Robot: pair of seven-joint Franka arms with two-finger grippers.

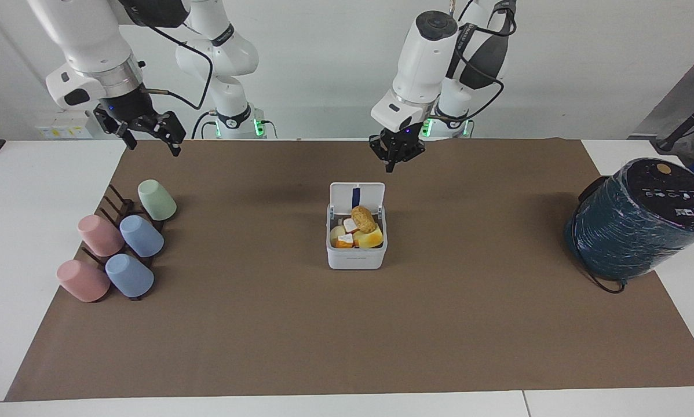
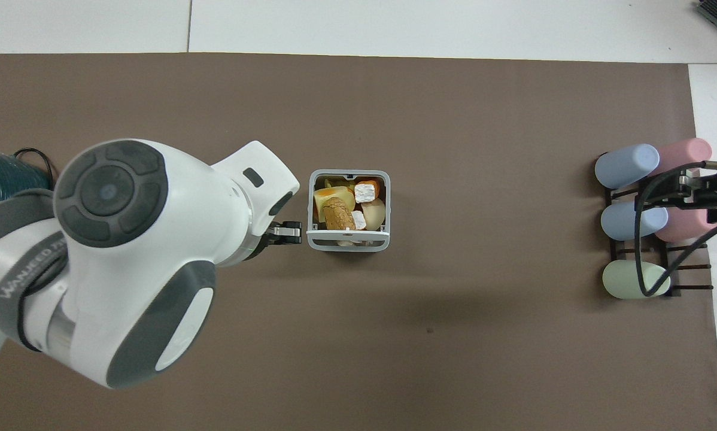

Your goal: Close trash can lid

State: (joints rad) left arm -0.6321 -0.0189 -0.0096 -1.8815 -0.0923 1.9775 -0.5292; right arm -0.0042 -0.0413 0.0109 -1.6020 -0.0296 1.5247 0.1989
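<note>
The trash can (image 1: pixel 355 256) is a small white square box in the middle of the brown mat, full of food scraps; it also shows in the overhead view (image 2: pixel 310 203). Its lid (image 1: pixel 357 197) stands upright and open on the edge nearest the robots, blue strip showing, and appears edge-on from overhead (image 2: pixel 348 242). My left gripper (image 1: pixel 391 167) is shut and hangs over the mat just beside the lid, toward the left arm's end, not touching it; from overhead (image 2: pixel 288 230) it lies next to the can's corner. My right gripper (image 1: pixel 150 141) is open and waits above the cup rack.
A dark rack with several pastel cups (image 1: pixel 121 249) lies at the right arm's end of the mat. A large dark teal wrapped cylinder (image 1: pixel 636 223) stands at the left arm's end. The brown mat (image 1: pixel 347 336) covers the table.
</note>
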